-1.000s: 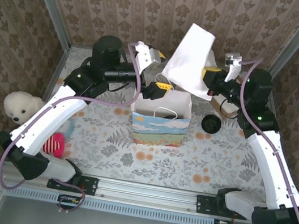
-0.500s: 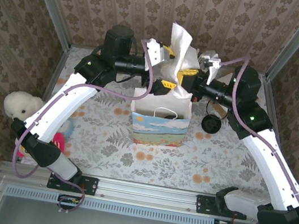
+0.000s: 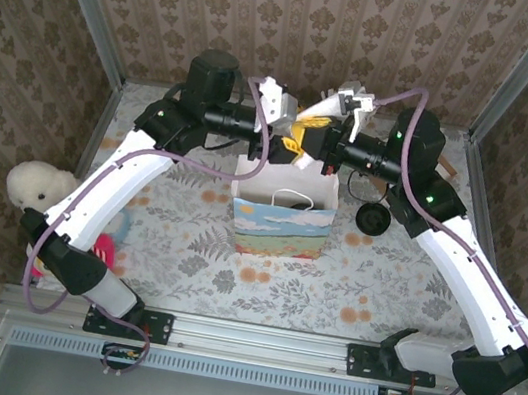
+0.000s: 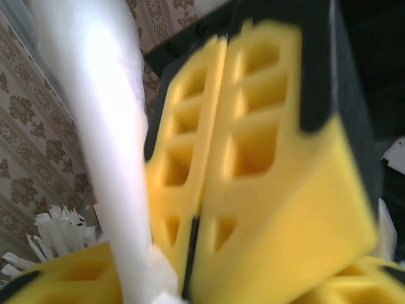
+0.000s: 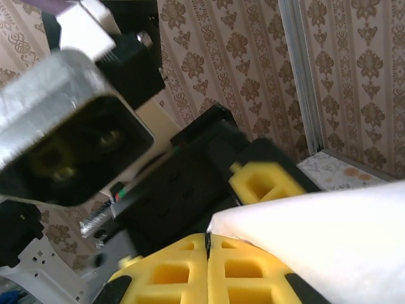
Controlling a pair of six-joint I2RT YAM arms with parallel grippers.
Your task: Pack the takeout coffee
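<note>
Paper bag [image 3: 281, 223] standing open, contents unclear, right end effector [image 5: 207, 253] pinching white tissue [image 5: 329, 234] above it, left end effector [image 3: 291, 139] state unclear

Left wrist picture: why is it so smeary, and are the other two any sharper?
Left wrist view: the yellow fingers and the white paper sit very close to the lens, so both are soft, and the paper is washed out. Right wrist view: the wallpaper is crisp, the near grey housing blurred. Top view: evenly lit, the paper bag sharp.
</note>
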